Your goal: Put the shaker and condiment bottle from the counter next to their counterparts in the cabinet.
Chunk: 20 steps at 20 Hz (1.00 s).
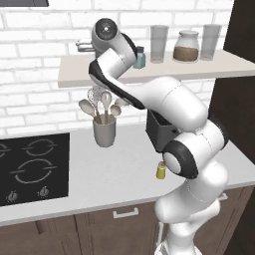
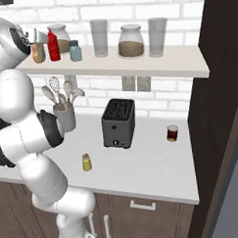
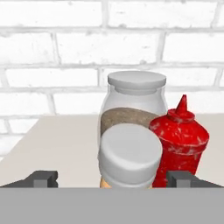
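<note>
Your tool (image 3: 112,178) stands wide open, holding nothing: the condiment bottle (image 3: 129,156) sits upright between its fingers on the cabinet (image 2: 138,65), beside the red squeeze bottle (image 3: 180,142). The shaker (image 2: 86,162) waits far below on the surface (image 2: 152,163), so I judge you must draw straight back first.

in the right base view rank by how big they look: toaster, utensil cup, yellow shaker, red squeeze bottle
1. toaster
2. utensil cup
3. red squeeze bottle, though it stands farther back
4. yellow shaker
</note>
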Tool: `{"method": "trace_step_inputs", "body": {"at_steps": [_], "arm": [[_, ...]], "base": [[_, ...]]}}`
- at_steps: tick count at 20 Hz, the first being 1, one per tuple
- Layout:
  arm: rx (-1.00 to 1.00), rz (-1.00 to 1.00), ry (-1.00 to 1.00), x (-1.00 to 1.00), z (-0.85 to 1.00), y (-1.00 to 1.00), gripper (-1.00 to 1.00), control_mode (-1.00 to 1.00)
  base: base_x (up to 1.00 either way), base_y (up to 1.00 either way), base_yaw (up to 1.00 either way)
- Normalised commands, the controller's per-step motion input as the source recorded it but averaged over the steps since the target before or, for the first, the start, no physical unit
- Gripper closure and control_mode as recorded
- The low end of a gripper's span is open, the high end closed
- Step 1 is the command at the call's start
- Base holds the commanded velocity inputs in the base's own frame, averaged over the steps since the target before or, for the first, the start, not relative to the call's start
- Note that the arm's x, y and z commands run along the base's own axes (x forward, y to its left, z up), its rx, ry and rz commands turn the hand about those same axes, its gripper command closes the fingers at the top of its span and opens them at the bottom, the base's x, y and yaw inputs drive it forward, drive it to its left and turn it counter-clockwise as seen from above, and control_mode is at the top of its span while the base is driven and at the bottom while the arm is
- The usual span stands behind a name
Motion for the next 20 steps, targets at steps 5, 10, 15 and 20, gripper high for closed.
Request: {"method": "trace_step_inputs", "body": {"at_steps": [5,10,15,20], "arm": [[0.07,0.00,0.00,-0.50,0.00,0.00,-1.00,-1.00],[0.04,-0.03,0.00,-0.60,0.00,0.00,-1.00,-1.00],[0.01,-0.05,-0.01,-0.72,-0.01,0.00,-1.00,-1.00],[0.00,-0.09,0.00,-0.83,-0.05,0.00,-1.00,-1.00]], "base": [[0.00,0.00,0.00],[0.00,0.00,0.00],[0.00,0.00,0.00],[0.00,0.00,0.00]]}}
